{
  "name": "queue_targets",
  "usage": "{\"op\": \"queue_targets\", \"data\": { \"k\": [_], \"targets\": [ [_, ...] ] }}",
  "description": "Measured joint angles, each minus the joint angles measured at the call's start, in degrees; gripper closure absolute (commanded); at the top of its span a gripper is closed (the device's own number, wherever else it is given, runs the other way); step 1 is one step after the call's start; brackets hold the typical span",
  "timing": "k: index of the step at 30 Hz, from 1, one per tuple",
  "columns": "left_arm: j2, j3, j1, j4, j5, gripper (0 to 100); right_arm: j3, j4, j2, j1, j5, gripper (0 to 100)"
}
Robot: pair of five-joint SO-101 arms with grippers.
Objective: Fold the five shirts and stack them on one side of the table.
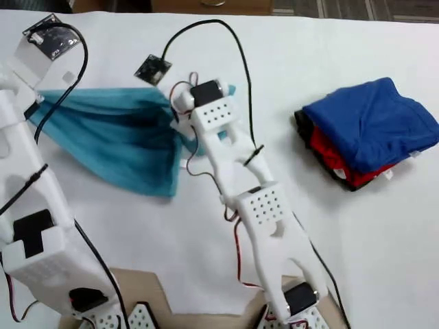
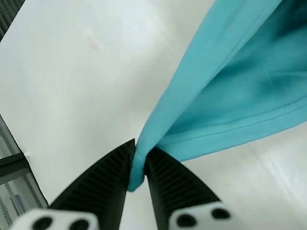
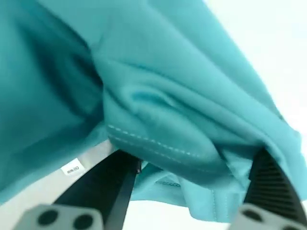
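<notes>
Folding the teal shirt [image 1: 116, 137], held stretched above the counter [image 1: 315, 55] with the left gripper [image 2: 136, 158] pinched tight on one corner and the right gripper [image 3: 194, 163] open around the loose cloth, then likely laying it flat, folding it over and putting it on the folded pile [image 1: 370, 130] well apart.

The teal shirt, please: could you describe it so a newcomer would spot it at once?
On the white table, look at the far left, opposite the folded stack. The teal shirt hangs spread from the left gripper, the sole unfolded garment.
</notes>
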Motion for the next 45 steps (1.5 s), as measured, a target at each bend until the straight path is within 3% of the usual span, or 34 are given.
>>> {"op": "queue_targets", "data": {
  "k": [14,23,29,32,45],
  "targets": [
    [0.0,0.0,0.0,0.0,0.0,98,0.0,1.41,-1.49,0.0,0.44,65.0],
    [0.0,0.0,0.0,0.0,0.0,98,0.0,1.41,-1.49,2.46,0.53,89.6],
    [0.0,0.0,0.0,0.0,0.0,98,0.0,1.41,-1.49,2.64,0.53,91.3],
    [0.0,0.0,0.0,0.0,0.0,98,0.0,1.41,-1.49,2.99,0.53,98.7],
    [0.0,0.0,0.44,0.0,0.0,98,-6.07,5.27,-4.84,6.68,0.53,97.7]
  ]
}}
